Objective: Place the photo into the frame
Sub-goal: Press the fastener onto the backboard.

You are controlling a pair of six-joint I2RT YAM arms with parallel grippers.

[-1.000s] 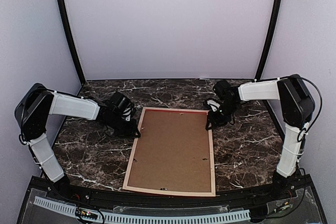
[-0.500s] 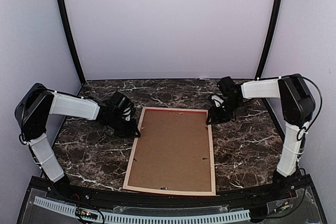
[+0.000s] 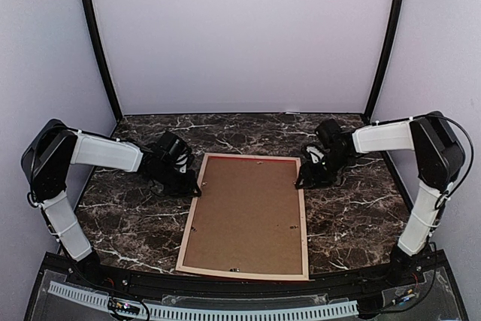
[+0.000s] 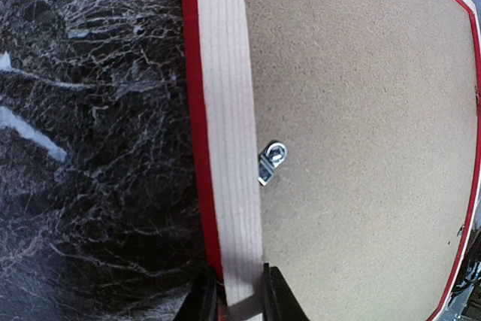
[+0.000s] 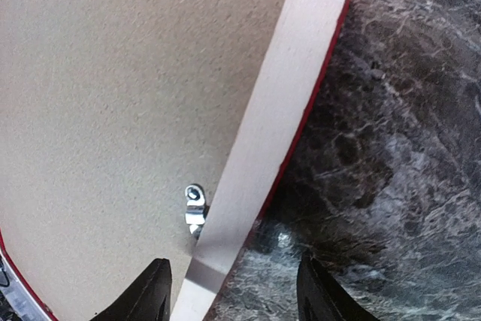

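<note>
The frame (image 3: pixel 189 216) lies face down on the marble table, pale wood rails up and a red edge showing. A brown backing board (image 3: pixel 248 216) fills it. The photo is hidden. My left gripper (image 3: pixel 194 188) is shut on the frame's left rail (image 4: pixel 225 110), one finger on each side of it (image 4: pixel 239 291). My right gripper (image 3: pixel 302 178) is open at the far end of the right rail (image 5: pixel 285 103). Its fingers stand wide apart (image 5: pixel 234 291), one over the board and one over the table.
A small metal turn clip (image 4: pixel 272 162) sits on the backing board beside the left rail, and another clip (image 5: pixel 195 204) sits by the right rail. Dark veined marble (image 3: pixel 353 208) surrounds the frame. Pale booth walls close in behind and at both sides.
My right gripper has opened wider and shifted slightly at the frame's far right corner. The left gripper and the frame have stayed put.
</note>
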